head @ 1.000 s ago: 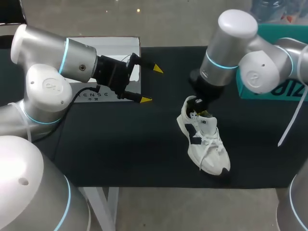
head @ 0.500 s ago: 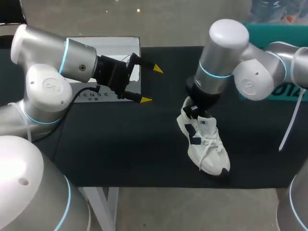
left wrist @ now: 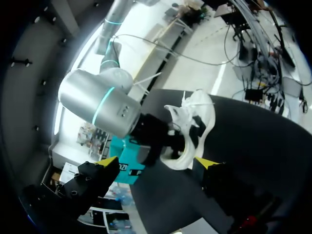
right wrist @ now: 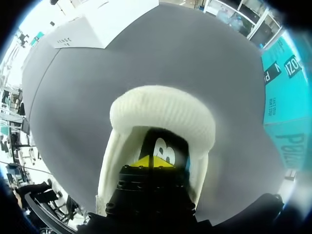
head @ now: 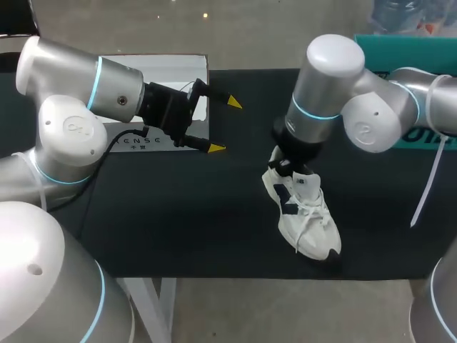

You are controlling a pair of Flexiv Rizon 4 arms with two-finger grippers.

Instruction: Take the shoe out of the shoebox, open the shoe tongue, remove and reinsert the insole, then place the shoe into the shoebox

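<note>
Right gripper (right wrist: 152, 161), tips together, possibly pinching the black insole (right wrist: 163, 146), sits inside the white lace-up sneaker (head: 307, 223); toe points five o'clock.

Silver rounded arms (head: 71, 125), cyan light rings (head: 95, 78); black wrists (head: 164, 108) and cable (head: 114, 141); yellow fingertips (head: 234, 102).

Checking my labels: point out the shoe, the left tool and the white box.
shoe (head: 307, 214), head view, its laces.
left tool (head: 226, 126), head view, midway between yellow tips.
white box (head: 171, 70), head view, bare top.

A white shoe (head: 307, 221) with navy panels is set upright on the dark desk (head: 178, 221), toe toward the near edge. A white shoebox (head: 161, 71) is seen far left.
</note>
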